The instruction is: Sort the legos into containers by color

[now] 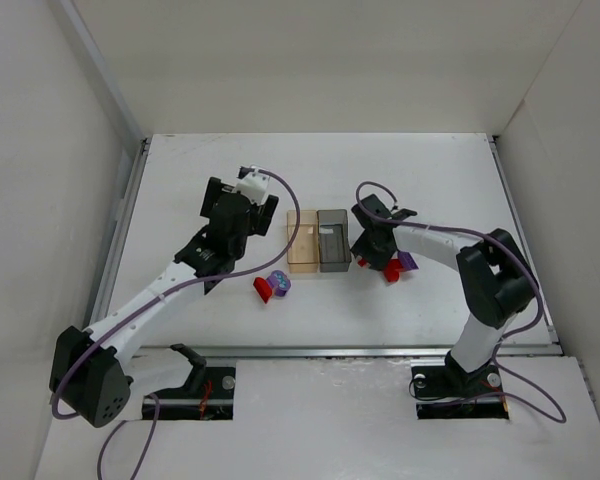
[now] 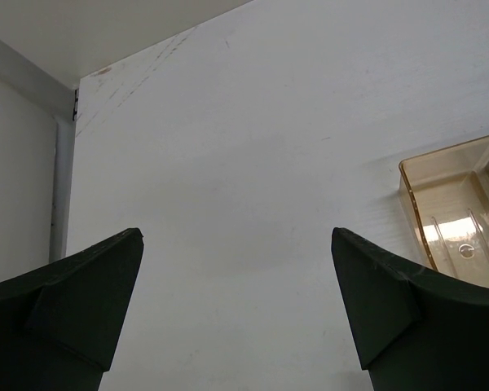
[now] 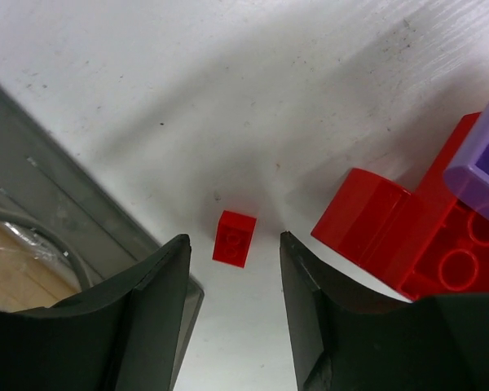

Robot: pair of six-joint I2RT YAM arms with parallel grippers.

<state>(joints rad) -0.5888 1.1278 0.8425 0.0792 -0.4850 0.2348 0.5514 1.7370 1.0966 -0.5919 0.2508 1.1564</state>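
Found right gripper (image 3: pixel 234 244) with jaws apart, straddling small red brick (image 3: pixel 233 238) on table (image 1: pixel 430 170), neither finger touching it, just beside grey bin (image 1: pixel 333 240). Noted larger red brick (image 3: pixel 407 236) and purple brick (image 3: pixel 485 163) touching, nearby. Found left gripper (image 2: pixel 235 236) spread wide, holding nothing, beside tan bin (image 1: pixel 303 240). Recorded red piece (image 1: pixel 264 290) and roundish purple piece (image 1: pixel 278 283) before bins.

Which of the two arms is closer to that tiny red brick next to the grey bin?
The right. The right gripper hangs over the tiny red brick, a finger on either side. The left gripper is open over bare table, beyond the tan bin.
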